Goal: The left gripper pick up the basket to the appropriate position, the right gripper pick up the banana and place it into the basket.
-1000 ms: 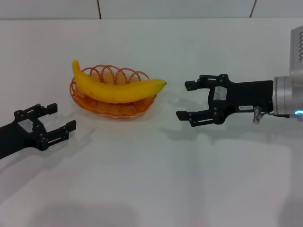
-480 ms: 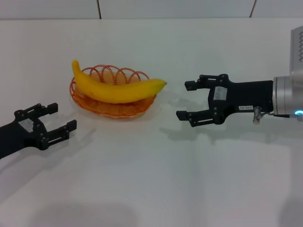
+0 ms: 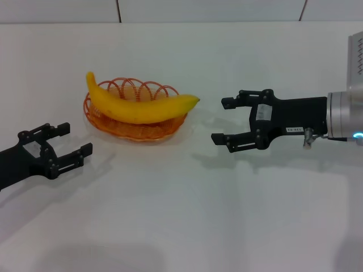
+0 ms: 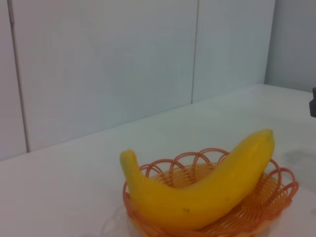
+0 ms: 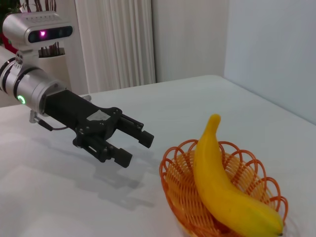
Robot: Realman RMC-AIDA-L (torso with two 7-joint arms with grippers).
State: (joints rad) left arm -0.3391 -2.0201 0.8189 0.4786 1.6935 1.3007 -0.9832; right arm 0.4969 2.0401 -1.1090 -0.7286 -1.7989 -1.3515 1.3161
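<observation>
The yellow banana (image 3: 142, 106) lies across the orange wire basket (image 3: 133, 129), which rests on the white table at the left of centre. My left gripper (image 3: 75, 139) is open and empty, low over the table near and to the left of the basket, apart from it. My right gripper (image 3: 220, 120) is open and empty, to the right of the banana's tip with a gap between. The left wrist view shows the banana (image 4: 207, 187) in the basket (image 4: 281, 190). The right wrist view shows the banana (image 5: 222, 187), the basket (image 5: 177, 197) and the open left gripper (image 5: 137, 150) beyond.
The white table (image 3: 187, 215) stretches bare around the basket. A pale panelled wall (image 3: 170, 10) runs along the table's far edge. The right arm's bulky white body (image 3: 356, 56) stands at the right edge.
</observation>
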